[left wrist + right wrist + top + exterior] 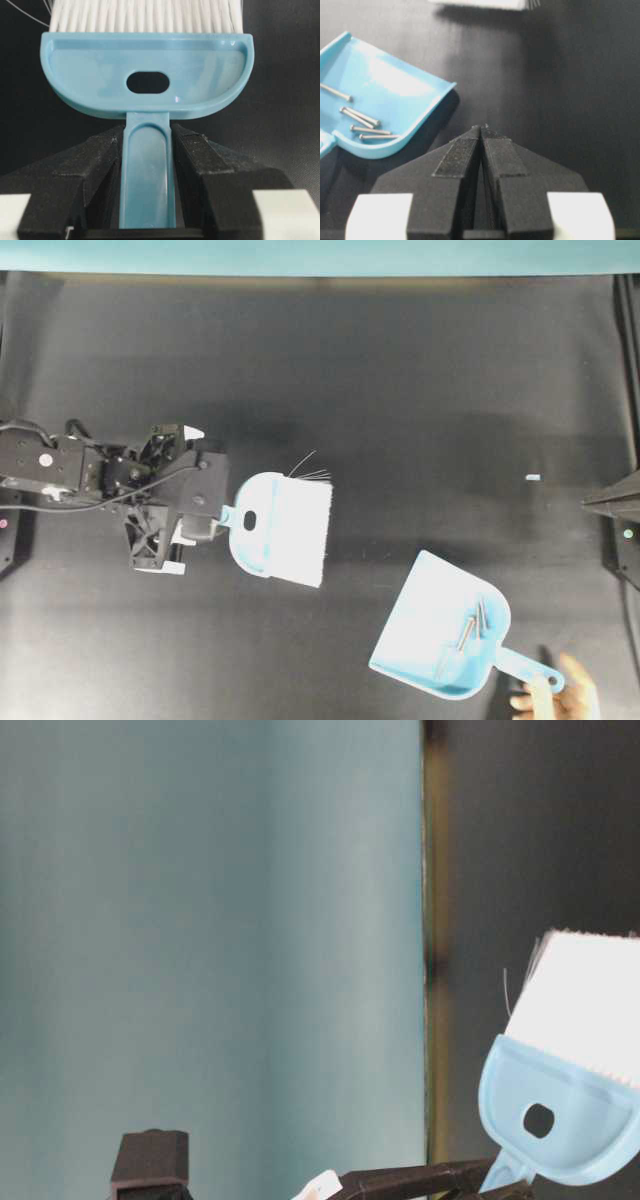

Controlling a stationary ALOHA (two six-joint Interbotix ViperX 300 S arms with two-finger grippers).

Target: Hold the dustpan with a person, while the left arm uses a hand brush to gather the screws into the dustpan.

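My left gripper [222, 515] is shut on the thin handle of the light blue hand brush [280, 530], whose white bristles [305, 535] point right, left of centre. In the left wrist view the jaws [147, 132] clamp the handle just below the brush body [150, 75]. The light blue dustpan [440, 635] lies at the lower right with its mouth facing up-left. Several silver screws [467, 628] lie inside it near the back. The person's hand [560, 702] holds its handle end. My right gripper [481, 129] is shut and empty, with the dustpan [395, 90] and screws [362, 120] to its left.
A small pale scrap [532, 478] lies on the dark table at the right. The right gripper's tip [592, 504] shows at the right edge. A teal wall band [320, 255] runs along the far edge. The table-level view shows the brush [560, 1090] raised.
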